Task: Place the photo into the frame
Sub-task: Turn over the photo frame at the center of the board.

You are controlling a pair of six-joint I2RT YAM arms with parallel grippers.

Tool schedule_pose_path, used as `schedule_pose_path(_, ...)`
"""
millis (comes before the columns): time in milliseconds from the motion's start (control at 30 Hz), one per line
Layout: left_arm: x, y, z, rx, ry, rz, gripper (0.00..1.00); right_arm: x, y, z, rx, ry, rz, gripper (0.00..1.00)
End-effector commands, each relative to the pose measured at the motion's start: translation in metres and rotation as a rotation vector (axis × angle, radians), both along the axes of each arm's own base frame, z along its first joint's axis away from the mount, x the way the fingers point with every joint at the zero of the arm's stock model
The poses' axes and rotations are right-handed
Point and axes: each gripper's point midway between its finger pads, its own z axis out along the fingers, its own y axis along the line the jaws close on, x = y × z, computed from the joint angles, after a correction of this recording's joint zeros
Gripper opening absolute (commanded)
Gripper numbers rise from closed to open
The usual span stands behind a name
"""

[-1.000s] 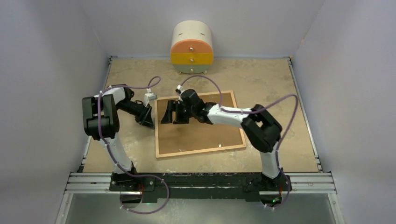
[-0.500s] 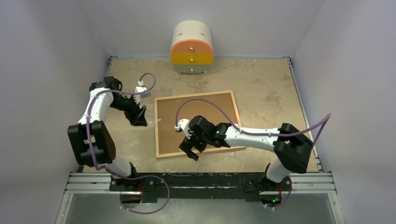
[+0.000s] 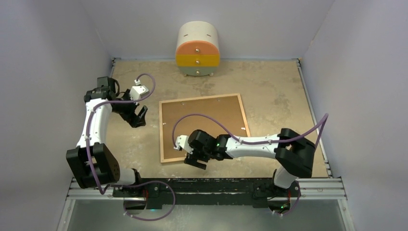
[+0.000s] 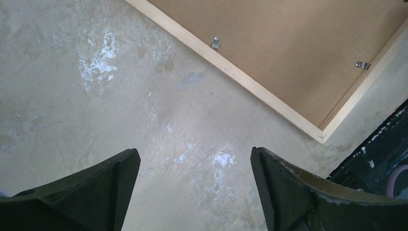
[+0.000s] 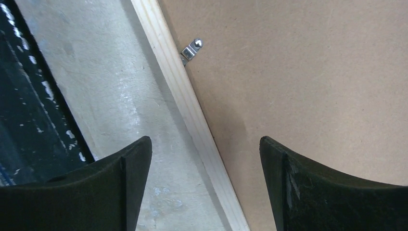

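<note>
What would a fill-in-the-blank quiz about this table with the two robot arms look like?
1. The board inside the wooden frame is ____ in colour.
2. The left claw and the right claw are both ____, holding nothing.
3. The top drawer of the round cabinet is ____.
4. The left claw hangs over bare table, on the frame's ____ side.
Missing words: brown; open; orange; left.

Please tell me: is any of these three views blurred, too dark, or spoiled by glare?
Top external view: soft even light, no glare, the thin light-wood rectangular frame sharp. Left wrist view: pale scuffed table in focus, the left gripper nearly black with little detail. Right wrist view: small metal clip crisp; the right gripper equally dark.
</note>
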Motion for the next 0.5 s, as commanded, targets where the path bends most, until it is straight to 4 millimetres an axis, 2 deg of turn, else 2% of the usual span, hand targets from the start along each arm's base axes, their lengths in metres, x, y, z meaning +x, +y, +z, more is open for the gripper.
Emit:
schedule_pose_path(0,0.010,0.010,0.008,0.023,-0.035,0.089,0.92,0.008,-0.003,-0.001,-0.065,-0.098,0.016,0.82)
schedule_pose_path(167,0.013,0.006,0.022,0.005,-0.104,0.088,0.93,0.014,-0.006,-0.012,-0.132,-0.162,0.002,0.71)
schedule_pose_path(333,0.012,-0.002,0.034,-0.016,-0.182,0.053,0.94,0.013,0.000,-0.018,-0.176,-0.196,0.005,0.31)
schedule_pose_path(467,0.007,-0.011,0.037,-0.043,-0.212,-0.009,0.95,0.011,0.011,-0.008,-0.133,-0.202,0.002,0.13)
